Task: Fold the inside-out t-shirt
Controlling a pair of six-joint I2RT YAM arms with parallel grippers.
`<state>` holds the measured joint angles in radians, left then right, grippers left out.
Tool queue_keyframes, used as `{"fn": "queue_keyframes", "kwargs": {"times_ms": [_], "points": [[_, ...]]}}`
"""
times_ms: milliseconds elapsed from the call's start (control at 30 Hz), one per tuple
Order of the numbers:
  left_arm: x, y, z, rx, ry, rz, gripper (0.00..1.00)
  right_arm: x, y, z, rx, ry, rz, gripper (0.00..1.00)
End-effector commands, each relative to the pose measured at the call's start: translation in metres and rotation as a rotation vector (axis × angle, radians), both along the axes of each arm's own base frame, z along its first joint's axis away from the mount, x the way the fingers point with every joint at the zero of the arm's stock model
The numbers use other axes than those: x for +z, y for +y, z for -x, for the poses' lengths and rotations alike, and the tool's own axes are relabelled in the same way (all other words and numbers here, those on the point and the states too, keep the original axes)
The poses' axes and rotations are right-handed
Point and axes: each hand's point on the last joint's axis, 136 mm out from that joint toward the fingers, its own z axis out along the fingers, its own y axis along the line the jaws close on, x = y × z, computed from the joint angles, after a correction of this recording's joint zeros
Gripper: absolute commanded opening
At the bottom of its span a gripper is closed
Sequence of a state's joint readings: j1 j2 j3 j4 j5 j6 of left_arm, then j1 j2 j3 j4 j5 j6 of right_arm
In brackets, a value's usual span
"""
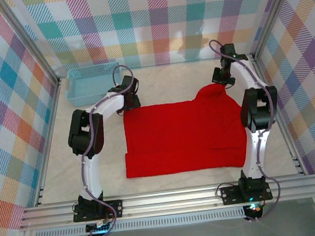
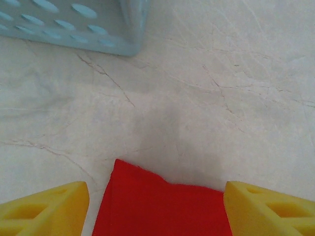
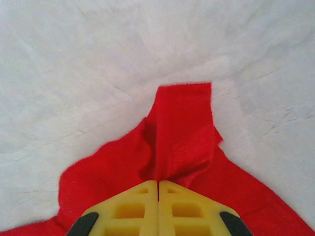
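Fingers [image 3: 130, 209] of right gripper [image 3: 158, 186] pinched shut on a bunched peak of the plain bright-red soft cloth t-shirt [image 1: 182, 135], spread flat on worktop [image 1: 158, 75]. Left gripper [image 2: 156, 204] gapes wide over far-left corner w/ nothing held. Risk: 1-sided pull could skew cloth; left could close short & miss hem.

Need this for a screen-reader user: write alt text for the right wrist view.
The right tool, its yellow fingers pressed together at the bottom edge, pinches a bunched fold of the red t-shirt. The cloth puckers at the grip and runs up to a squared-off flap, with pale, faintly veined table around it.
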<state>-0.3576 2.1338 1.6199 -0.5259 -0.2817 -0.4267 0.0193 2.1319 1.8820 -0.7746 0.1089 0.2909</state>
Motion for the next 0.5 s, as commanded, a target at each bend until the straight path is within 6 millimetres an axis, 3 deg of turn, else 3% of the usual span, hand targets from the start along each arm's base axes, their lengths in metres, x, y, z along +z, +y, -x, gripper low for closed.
{"fn": "queue_keyframes", "kwargs": {"times_ms": [0, 467], "points": [[-0.007, -0.001, -0.002, -0.01, 0.029, -0.026, 0.71, 0.013, -0.005, 0.0, -0.025, -0.068, 0.026, 0.0], [-0.029, 0.005, -0.012, 0.022, 0.068, -0.124, 0.6, 0.015, -0.011, 0.028, -0.051, -0.087, 0.023, 0.0]]}}
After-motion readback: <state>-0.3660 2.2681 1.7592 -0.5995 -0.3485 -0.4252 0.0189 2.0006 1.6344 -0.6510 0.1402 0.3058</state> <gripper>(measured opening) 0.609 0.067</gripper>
